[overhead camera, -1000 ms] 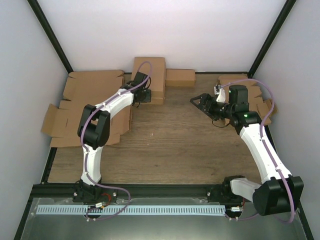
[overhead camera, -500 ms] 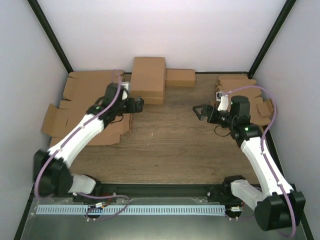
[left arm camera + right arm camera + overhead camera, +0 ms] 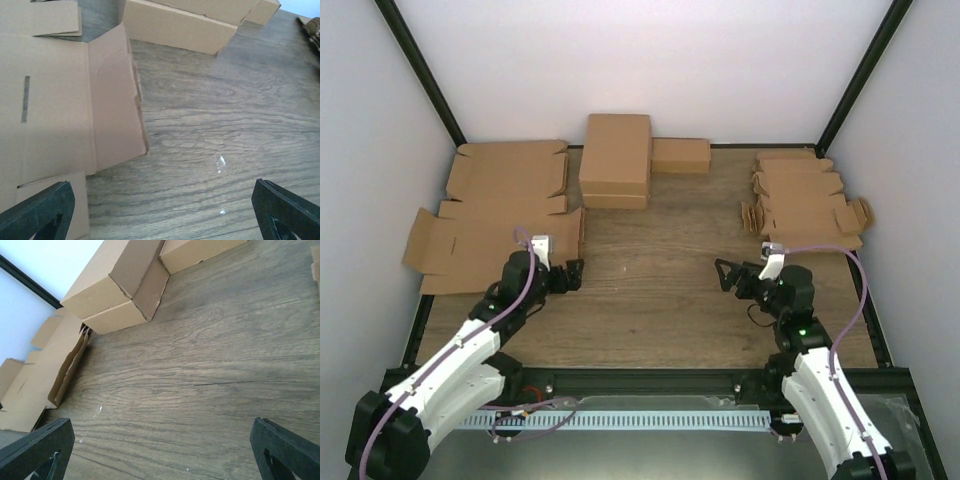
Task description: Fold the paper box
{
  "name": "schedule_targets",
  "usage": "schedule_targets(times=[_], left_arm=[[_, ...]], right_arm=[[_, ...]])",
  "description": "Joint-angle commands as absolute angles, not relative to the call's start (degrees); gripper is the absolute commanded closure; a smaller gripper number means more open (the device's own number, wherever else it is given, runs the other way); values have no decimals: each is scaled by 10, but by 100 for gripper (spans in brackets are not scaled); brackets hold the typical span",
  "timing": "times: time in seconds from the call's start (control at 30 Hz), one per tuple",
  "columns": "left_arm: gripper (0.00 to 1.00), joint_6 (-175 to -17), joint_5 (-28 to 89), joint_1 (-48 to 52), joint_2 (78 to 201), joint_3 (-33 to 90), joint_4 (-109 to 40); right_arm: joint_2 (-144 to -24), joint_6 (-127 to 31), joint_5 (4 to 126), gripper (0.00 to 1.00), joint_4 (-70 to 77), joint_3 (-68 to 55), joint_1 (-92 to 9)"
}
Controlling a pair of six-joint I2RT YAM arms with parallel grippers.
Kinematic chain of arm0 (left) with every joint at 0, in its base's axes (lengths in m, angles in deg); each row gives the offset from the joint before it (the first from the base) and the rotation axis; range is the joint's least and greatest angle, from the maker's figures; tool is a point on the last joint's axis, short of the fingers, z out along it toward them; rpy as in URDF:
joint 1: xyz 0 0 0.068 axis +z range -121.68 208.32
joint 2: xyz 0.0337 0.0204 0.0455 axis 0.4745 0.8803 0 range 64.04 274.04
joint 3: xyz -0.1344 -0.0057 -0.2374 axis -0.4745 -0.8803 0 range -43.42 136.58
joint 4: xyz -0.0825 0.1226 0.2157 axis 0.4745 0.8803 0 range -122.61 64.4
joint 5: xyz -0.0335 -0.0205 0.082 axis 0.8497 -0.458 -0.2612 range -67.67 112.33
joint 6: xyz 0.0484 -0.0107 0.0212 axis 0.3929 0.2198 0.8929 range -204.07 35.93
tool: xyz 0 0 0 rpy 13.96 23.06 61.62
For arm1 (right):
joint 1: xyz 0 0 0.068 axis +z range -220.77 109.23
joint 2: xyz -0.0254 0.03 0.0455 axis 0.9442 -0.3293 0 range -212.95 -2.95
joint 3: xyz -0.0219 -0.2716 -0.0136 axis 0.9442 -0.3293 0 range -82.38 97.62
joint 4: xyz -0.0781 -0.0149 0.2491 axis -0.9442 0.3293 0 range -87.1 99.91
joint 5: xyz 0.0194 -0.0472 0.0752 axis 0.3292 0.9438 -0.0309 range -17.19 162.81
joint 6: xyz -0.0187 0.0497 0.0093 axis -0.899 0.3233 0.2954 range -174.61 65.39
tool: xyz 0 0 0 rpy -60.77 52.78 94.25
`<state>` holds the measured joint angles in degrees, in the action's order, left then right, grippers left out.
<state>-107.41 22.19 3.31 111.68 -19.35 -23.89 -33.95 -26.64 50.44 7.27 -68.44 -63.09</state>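
Note:
The paper box (image 3: 615,160) stands closed at the back centre of the table, a wide shallow brown carton; it also shows in the left wrist view (image 3: 175,25) and the right wrist view (image 3: 115,285). My left gripper (image 3: 570,275) hovers over bare wood near the front left, well short of the box, open and empty (image 3: 168,215). Opposite it on the right, my right gripper (image 3: 728,275) is also open with nothing between its fingers (image 3: 165,455). Both point inward over the table's middle.
A smaller narrow box (image 3: 680,155) sits against the paper box's right side. Flat cardboard blanks (image 3: 480,245) lie at the left, their edge just beside my left gripper. Small notched blanks (image 3: 805,205) are stacked at the right. Black frame posts and white walls enclose the table.
My left gripper opened, left the paper box and drew back to the front left. The right arm also pulled back toward the near edge, staying open.

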Motion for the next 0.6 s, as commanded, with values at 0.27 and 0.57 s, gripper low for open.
schedule_targets(times=[0.27, 0.57], left_arm=[[0, -1042, 163, 32, 988, -313, -352], [0, -1041, 176, 32, 964, -321, -348]], right_arm=[[-305, -292, 515, 0, -16, -740, -634], [-318, -296, 498, 0, -21, -740, -634]])
